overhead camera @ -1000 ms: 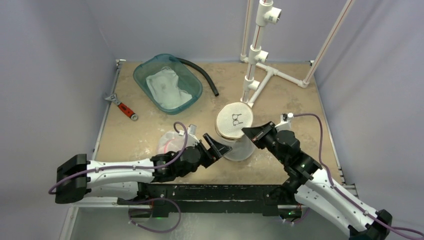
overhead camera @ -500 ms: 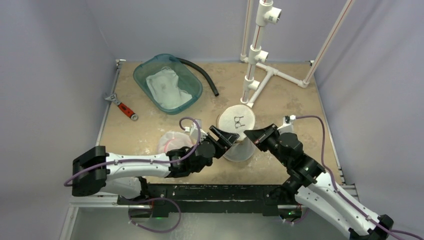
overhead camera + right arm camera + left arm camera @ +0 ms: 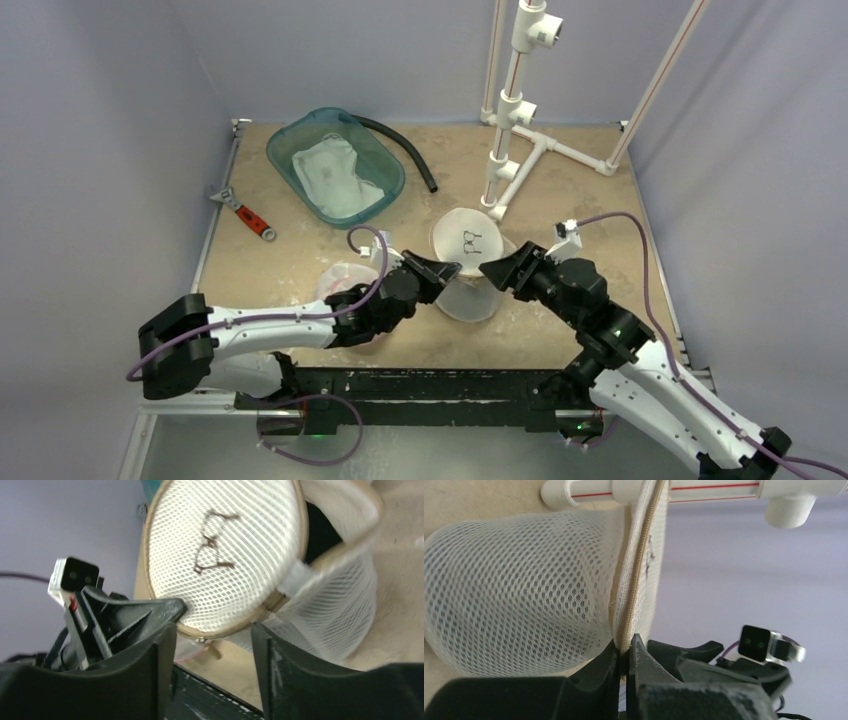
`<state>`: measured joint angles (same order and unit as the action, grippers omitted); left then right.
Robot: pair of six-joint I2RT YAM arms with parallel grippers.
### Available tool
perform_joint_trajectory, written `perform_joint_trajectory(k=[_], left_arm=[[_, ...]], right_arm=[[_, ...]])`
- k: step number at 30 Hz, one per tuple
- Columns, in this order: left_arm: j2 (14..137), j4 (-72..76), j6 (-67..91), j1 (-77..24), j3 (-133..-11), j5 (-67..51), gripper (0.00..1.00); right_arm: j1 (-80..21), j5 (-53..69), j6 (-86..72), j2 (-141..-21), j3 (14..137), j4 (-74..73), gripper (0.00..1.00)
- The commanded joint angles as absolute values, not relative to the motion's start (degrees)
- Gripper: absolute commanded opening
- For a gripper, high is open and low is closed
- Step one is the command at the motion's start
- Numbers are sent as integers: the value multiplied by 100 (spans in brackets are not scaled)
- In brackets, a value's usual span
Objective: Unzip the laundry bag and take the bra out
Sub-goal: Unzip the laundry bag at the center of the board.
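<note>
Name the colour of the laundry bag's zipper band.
Tan zipper band, against the white mesh laundry bag; clearest in left wrist view.

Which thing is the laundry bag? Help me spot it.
Find the white pipe stand at the table's far side. Right in front of its foot stands the laundry bag: a white mesh drum, alone in having a bra sketched on its lid.
</note>
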<state>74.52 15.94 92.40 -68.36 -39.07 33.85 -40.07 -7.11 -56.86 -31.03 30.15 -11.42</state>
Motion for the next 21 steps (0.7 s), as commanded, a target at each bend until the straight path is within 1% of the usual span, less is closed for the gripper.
perform_joint_trajectory(k=[1,4,7,11,14,21], left_arm=[[6843,1607,9400,-6532,-3511,3175,0],[6627,1416,9522,-6347,-3451,2966,0],[6542,1288,9616,-6282,-3480,2892,0],[6574,1233,9684,-6276,-3493,2856,0],[6681,1317,9686,-6276,-3516,2753,0],[6759,1340,9670,-6281,-3544,2707,0]], right_arm=[[-4008,-432,-4207,-2962,3704,-1350,64],[-4013,-290,-3608,-2898,3946,-1514,65],[-4008,250,-3182,-3072,4017,-1443,60],[-4012,905,-3029,-3582,3956,-1294,55],[-4018,992,-3041,-3790,3905,-1161,54],[-4185,897,-2873,-4237,3893,-1130,55]])
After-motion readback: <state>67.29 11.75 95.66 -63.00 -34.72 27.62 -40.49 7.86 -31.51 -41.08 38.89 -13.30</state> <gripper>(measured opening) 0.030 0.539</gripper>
